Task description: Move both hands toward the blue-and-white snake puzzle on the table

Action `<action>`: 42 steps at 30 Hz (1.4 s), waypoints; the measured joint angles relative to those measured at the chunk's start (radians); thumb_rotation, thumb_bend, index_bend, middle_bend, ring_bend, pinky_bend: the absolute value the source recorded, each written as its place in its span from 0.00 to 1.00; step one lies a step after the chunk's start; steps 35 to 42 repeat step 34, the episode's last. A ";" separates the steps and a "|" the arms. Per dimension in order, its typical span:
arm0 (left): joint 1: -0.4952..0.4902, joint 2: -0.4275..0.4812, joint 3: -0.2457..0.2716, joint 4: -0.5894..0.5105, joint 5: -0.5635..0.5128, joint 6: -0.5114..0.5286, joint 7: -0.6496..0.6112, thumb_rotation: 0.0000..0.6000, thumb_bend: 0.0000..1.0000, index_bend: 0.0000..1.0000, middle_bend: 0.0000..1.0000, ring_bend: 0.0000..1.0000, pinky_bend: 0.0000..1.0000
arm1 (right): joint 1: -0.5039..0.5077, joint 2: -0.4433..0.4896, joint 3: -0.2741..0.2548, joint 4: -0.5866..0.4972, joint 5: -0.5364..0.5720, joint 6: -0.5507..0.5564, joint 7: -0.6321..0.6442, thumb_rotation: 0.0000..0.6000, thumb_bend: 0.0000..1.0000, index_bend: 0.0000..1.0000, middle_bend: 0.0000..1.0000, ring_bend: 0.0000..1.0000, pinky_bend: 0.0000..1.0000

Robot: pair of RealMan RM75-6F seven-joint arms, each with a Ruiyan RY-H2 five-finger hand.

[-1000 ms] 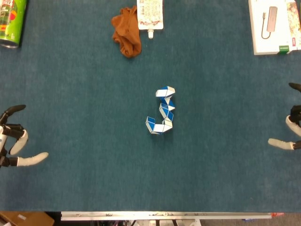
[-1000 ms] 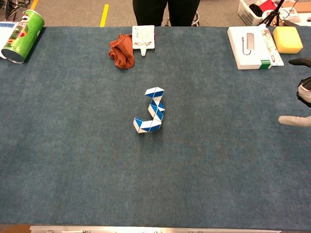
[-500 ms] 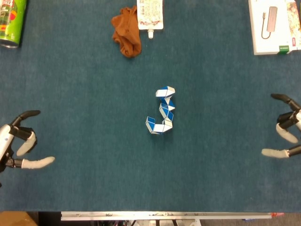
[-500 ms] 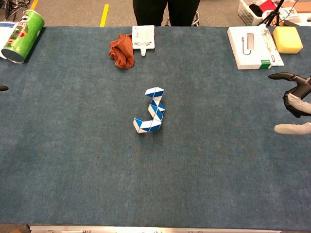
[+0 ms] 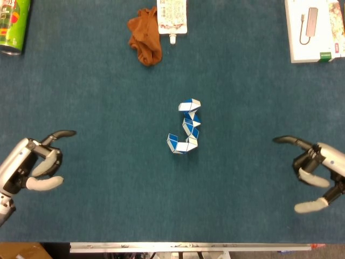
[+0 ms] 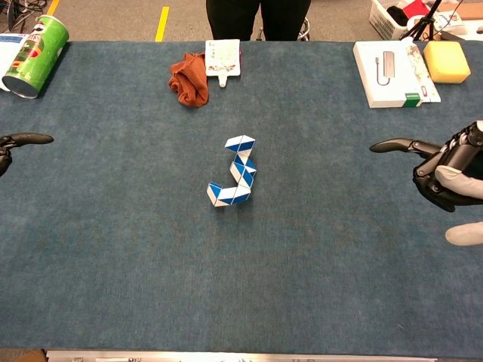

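The blue-and-white snake puzzle (image 5: 185, 128) lies folded in a J shape at the middle of the blue table, also seen in the chest view (image 6: 235, 173). My left hand (image 5: 31, 168) hovers over the table's left side, fingers apart and holding nothing; only its fingertip edge (image 6: 15, 141) shows in the chest view. My right hand (image 5: 315, 170) is over the right side, fingers spread and empty, and appears at the right edge (image 6: 447, 172) of the chest view. Both hands are well apart from the puzzle.
A brown cloth (image 5: 145, 35) and a printed pouch (image 5: 172, 15) lie at the far middle. A green can (image 5: 12, 25) lies at the far left. A white box (image 5: 315, 28) and a yellow sponge (image 6: 446, 61) sit at the far right. The table's front edge (image 5: 188, 246) runs below.
Both hands have moved inward from the table's side edges toward the centre. The puzzle has not moved.
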 measured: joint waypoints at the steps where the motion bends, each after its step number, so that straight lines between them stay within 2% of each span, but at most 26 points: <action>1: -0.008 0.003 0.005 -0.002 0.004 -0.004 -0.023 0.59 0.00 1.00 1.00 0.78 0.15 | 0.008 0.001 -0.006 -0.001 -0.007 0.004 0.016 0.76 0.00 1.00 1.00 0.75 0.10; 8: -0.067 0.034 0.055 -0.011 0.050 -0.015 -0.219 0.57 0.00 1.00 1.00 0.79 0.16 | 0.055 0.006 -0.051 0.002 -0.044 0.033 0.144 0.76 0.00 1.00 1.00 0.75 0.11; 12: -0.097 0.049 0.090 -0.003 0.079 -0.007 -0.288 0.57 0.00 1.00 1.00 0.79 0.17 | 0.077 0.009 -0.078 0.015 -0.058 0.060 0.206 0.76 0.00 1.00 1.00 0.75 0.12; 20: -0.112 0.053 0.118 0.009 0.094 0.016 -0.319 0.56 0.00 1.00 1.00 0.79 0.17 | 0.095 0.011 -0.107 0.040 -0.064 0.104 0.259 0.76 0.00 1.00 1.00 0.76 0.12; 42: -0.130 0.046 0.139 0.018 0.078 0.023 -0.324 0.56 0.00 1.00 1.00 0.79 0.18 | 0.088 0.021 -0.128 0.036 -0.024 0.113 0.218 0.76 0.00 1.00 1.00 0.76 0.12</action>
